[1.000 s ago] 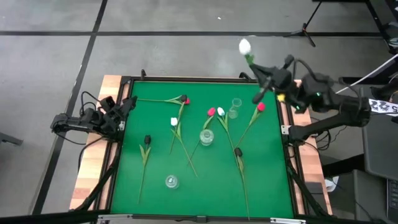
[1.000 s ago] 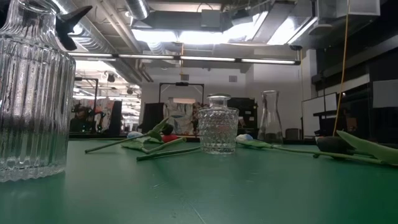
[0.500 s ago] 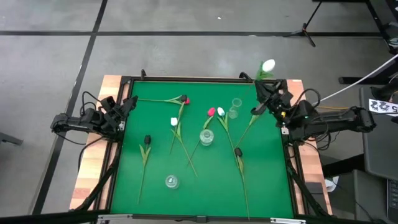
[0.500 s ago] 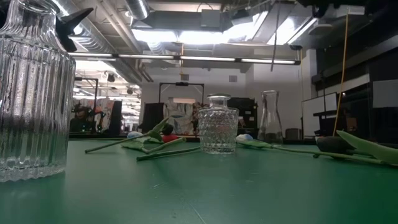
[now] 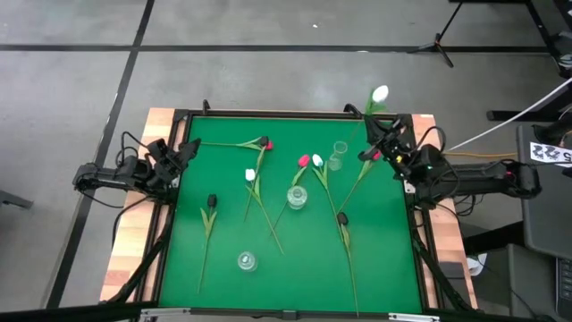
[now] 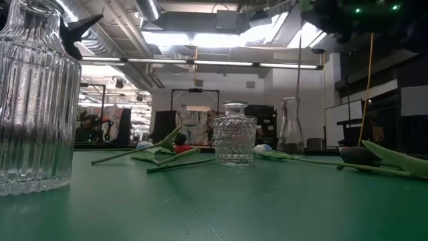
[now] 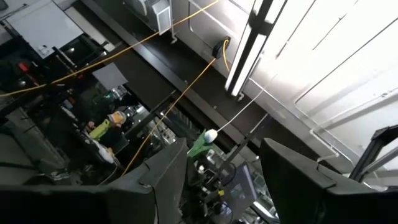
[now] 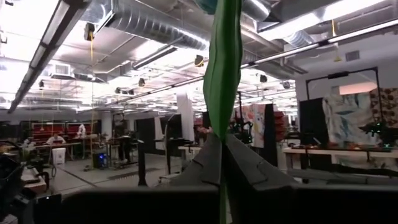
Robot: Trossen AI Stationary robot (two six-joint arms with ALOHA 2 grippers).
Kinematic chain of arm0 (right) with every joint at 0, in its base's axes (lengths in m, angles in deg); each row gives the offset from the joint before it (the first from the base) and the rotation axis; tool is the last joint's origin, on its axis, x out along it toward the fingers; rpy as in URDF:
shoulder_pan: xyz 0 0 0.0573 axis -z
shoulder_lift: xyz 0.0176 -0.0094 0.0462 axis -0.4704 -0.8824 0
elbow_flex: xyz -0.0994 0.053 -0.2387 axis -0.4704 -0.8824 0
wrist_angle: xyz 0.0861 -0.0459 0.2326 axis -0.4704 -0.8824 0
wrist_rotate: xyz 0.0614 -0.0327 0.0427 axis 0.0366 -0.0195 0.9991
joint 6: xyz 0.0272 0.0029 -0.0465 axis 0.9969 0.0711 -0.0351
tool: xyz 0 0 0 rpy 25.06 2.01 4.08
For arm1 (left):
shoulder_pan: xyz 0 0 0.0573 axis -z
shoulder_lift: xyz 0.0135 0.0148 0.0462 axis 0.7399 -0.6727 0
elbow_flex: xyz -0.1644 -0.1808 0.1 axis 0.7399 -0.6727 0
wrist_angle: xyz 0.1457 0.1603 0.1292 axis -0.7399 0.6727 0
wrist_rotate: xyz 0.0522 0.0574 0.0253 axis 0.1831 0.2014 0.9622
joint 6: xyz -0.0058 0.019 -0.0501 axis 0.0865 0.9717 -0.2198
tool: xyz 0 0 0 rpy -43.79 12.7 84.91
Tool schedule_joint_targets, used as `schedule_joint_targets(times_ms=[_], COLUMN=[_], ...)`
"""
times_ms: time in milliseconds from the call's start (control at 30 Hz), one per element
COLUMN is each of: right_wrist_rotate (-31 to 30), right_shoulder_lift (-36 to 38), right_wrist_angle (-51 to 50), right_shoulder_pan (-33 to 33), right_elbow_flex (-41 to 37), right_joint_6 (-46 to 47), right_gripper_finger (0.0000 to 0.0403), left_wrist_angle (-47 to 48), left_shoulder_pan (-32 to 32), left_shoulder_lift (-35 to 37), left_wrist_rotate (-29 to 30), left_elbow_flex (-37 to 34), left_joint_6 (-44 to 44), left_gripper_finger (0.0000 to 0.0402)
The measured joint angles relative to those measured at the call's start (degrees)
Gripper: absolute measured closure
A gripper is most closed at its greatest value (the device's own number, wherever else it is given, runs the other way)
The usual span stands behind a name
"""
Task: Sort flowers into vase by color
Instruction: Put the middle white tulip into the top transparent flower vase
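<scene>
We see a white tulip [image 5: 381, 93] held upright by its green stem above the table's far right corner, the right gripper [image 5: 384, 143] clamped on that stem, while the left gripper [image 5: 185, 149], fingers apart, hovers at the green table's [image 5: 295, 268] left edge.

Open-plan lab — exposed ceiling ducts [image 8: 155, 25], strip lights [image 6: 200, 63], workbenches [image 8: 329, 155].

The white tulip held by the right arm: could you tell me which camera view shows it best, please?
The high view: the white tulip sits above the right gripper, shut on its stem. The right wrist view shows only stem and leaf; the left wrist view, a small distant head; the low view, only the thin stem.
</scene>
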Motion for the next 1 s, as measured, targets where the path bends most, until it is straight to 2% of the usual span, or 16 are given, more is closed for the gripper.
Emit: schedule_joint_targets(times_ms=[133, 267, 467, 833, 1000], right_wrist_rotate=[2.9, 5.6, 5.8, 6.4, 9.3], right_shoulder_lift=[-1.0, -2.4, -4.7, -10.8, -12.8], right_wrist_angle=[-1.4, 1.2, -2.8, -2.8, 5.2], right_shoulder_pan=[2.2, 3.5, 3.4, 3.4, 3.4], right_elbow_flex=[0.0, 0.0, 0.0, 0.0, -1.7], right_joint_6=[3.6, 5.7, 6.5, 5.7, 3.2], right_gripper_finger=[0.0399, 0.0395, 0.0394, 0.0393, 0.0393], left_wrist_angle=[1.0, 1.6, 2.4, 2.7, 2.8], left_shoulder_pan=[0.0, 0.0, 0.0, 0.0, 0.0], left_shoulder_lift=[0.0, 0.0, 0.0, 0.0, 0.0], left_wrist_rotate=[0.1, 0.9, 1.8, 1.9, 1.9], left_elbow_flex=[0.0, 0.0, 0.0, 0.0, 0.0], left_joint_6=[0.0, 0.0, 0.0, 0.0, 0.0], left_gripper_finger=[0.0202, 0.0202, 0.0202, 0.0202, 0.0202])
